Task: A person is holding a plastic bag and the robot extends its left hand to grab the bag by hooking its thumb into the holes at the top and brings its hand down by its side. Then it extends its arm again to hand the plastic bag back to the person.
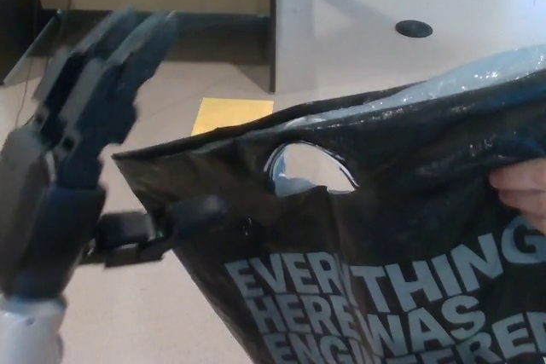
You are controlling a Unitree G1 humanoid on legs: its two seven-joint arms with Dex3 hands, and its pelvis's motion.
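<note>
One view only, from head. Left hand (77,151) raised at picture left, fingers (128,49) spread upward, thumb (192,215) pointing sideways, tip against bag (384,236) edge, holding nothing. Bag held up by person's hand (522,193) at right, handle hole (309,168) just beyond thumb. Step, as I judge: reach-in, hook not yet made. Next: slide thumb across into hole. Yellow sheet (230,114) on floor behind, desk (401,6) beyond; neither obstructs. Right hand unseen.

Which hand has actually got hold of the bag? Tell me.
The person's hand at the right edge, pinching the black bag's top. The robot's left hand is open, fingers raised, its thumb short of the hole.
</note>
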